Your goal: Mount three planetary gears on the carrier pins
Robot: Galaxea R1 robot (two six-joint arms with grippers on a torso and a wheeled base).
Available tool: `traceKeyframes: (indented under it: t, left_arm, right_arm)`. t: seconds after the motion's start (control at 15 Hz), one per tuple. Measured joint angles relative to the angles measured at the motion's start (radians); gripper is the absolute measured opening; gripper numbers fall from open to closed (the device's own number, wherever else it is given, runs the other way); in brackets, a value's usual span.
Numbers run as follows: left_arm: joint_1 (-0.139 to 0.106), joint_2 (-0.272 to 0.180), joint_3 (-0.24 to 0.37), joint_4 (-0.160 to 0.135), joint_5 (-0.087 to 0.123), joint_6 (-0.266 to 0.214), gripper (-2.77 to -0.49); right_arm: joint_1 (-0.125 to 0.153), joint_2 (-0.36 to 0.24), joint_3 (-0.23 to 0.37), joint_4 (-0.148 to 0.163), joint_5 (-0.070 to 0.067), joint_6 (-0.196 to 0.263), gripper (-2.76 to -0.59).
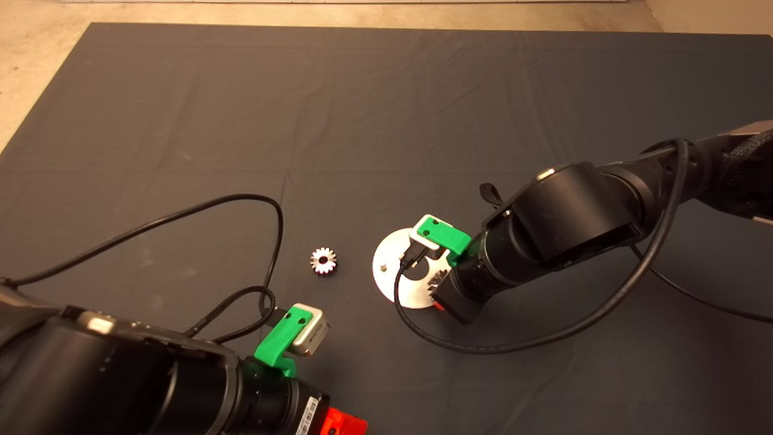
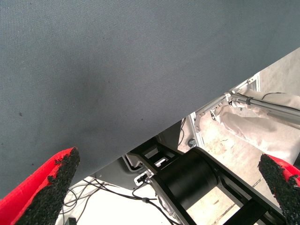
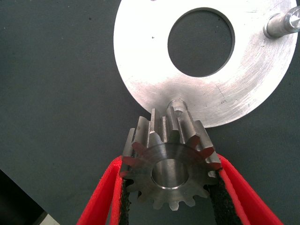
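My right gripper is shut on one planetary gear, silver with a centre hole. It holds the gear tilted at the near edge of the round shiny carrier disc, close to one carrier pin. A second pin stands at the disc's rim. The third pin is hidden. A second gear lies flat on the mat left of the disc. The third gear is out of view. My left gripper is open and empty at the mat's front edge.
The dark mat covers the table. A black cable loops from the left arm near the loose gear. Another cable curves in front of the right wrist. The left wrist view shows the floor and robot base past the mat's edge.
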Motion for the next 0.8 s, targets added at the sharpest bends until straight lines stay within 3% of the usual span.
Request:
traceKeyframes:
  t: [0.27, 0.8]
  left_arm:
    - [-0.013, 0.0, 0.0, 0.0, 0.0, -0.003, -0.5]
    - [-0.013, 0.0, 0.0, 0.0, 0.0, -0.009, -0.5]
  right_arm:
    - [-0.022, 0.0, -0.018, 0.002, -0.001, -0.013, -2.39]
    - [-0.034, 0.001, -0.059, 0.006, -0.001, -0.07, -2.39]
